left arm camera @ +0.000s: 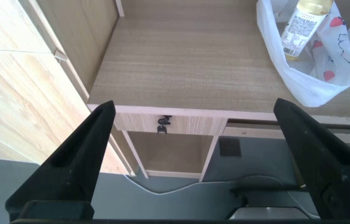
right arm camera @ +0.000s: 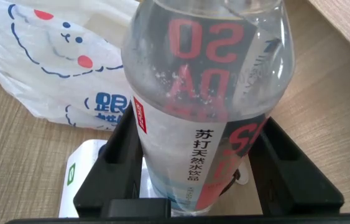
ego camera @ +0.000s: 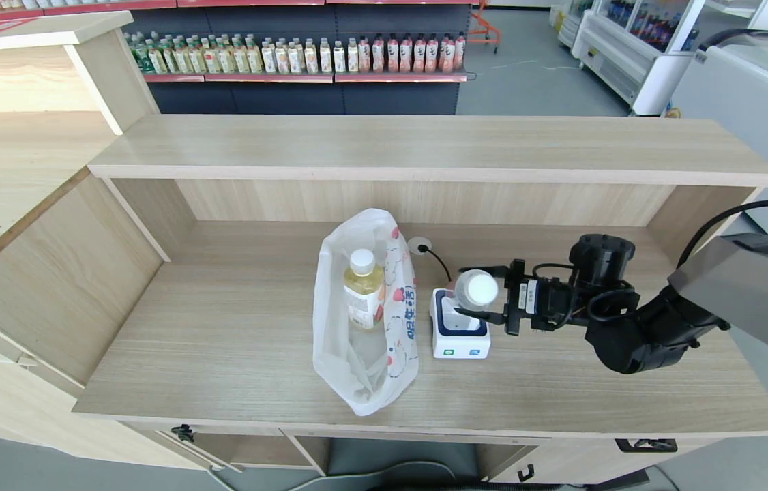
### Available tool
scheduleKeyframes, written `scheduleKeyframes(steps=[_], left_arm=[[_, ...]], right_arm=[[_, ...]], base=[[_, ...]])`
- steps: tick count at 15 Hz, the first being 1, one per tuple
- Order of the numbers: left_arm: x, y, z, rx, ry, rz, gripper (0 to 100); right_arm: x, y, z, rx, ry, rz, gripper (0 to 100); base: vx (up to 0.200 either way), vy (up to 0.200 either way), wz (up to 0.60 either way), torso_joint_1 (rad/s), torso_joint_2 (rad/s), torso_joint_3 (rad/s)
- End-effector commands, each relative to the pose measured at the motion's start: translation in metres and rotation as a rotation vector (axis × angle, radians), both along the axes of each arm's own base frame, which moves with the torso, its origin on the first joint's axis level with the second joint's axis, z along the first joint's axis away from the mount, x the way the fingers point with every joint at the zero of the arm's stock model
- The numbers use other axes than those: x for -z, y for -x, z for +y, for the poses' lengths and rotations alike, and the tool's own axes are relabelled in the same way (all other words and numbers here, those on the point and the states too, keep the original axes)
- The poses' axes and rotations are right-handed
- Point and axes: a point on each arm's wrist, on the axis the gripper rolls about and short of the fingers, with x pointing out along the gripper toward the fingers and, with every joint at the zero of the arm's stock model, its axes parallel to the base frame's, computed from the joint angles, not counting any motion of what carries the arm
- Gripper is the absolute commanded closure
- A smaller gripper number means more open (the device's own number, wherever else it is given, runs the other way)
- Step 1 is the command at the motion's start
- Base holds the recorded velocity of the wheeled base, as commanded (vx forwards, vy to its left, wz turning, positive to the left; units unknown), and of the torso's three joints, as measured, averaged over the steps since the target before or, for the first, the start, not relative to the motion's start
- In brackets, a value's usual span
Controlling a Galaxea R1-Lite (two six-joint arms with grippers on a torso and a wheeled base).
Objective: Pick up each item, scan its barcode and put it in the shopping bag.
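The soda water bottle (right arm camera: 206, 106), judged slick and heavy, is clasped at its label by the right gripper (ego camera: 479, 293); the left gripper (left arm camera: 194, 109) is spread wide.

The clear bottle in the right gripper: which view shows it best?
The right wrist view: the clear bottle is close up, label facing the camera, between the fingers of the right gripper. The head view shows mostly its white cap, above the scanner. The left wrist view takes in the bag.
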Motion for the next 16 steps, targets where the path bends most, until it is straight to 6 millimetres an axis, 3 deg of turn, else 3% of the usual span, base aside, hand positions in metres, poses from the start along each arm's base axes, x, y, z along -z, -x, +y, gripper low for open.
scheduleKeyframes(steps=[1,2,5,7,8,10,13,16], left_arm=[[0.0,0.0,0.0,0.0,0.0,-0.001,0],[0.0,0.0,0.0,0.0,0.0,-0.001,0],[0.0,0.0,0.0,0.0,0.0,0.001,0],[0.0,0.0,0.0,0.0,0.0,-0.001,0],[0.0,0.0,0.0,0.0,0.001,-0.001,0],[0.0,0.0,0.0,0.0,0.001,-0.001,0],[0.0,0.0,0.0,0.0,0.001,-0.001,0],[0.0,0.0,0.0,0.0,0.0,-0.001,0]], right_arm=[[-0.002,0.0,-0.001,0.003,0.0,-0.006,100],[-0.006,0.0,-0.003,0.009,-0.003,-0.013,100],[-0.037,0.004,-0.042,0.11,-0.048,0.023,100],[-0.066,0.013,-0.055,0.168,-0.105,0.059,100],[-0.096,0.025,-0.057,0.199,-0.166,0.085,100],[-0.13,0.046,-0.057,0.259,-0.258,0.13,100],[-0.142,0.081,-0.045,0.427,-0.388,0.338,100],[-0.14,0.095,-0.031,0.518,-0.503,0.478,100]], base=[[0.0,0.0,0.0,0.0,0.0,0.0],[0.0,0.0,0.0,0.0,0.0,0.0],[0.0,0.0,0.0,0.0,0.0,0.0],[0.0,0.0,0.0,0.0,0.0,0.0],[0.0,0.0,0.0,0.0,0.0,0.0],[0.0,0.0,0.0,0.0,0.0,0.0],[0.0,0.0,0.0,0.0,0.0,0.0],[0.0,0.0,0.0,0.0,0.0,0.0]])
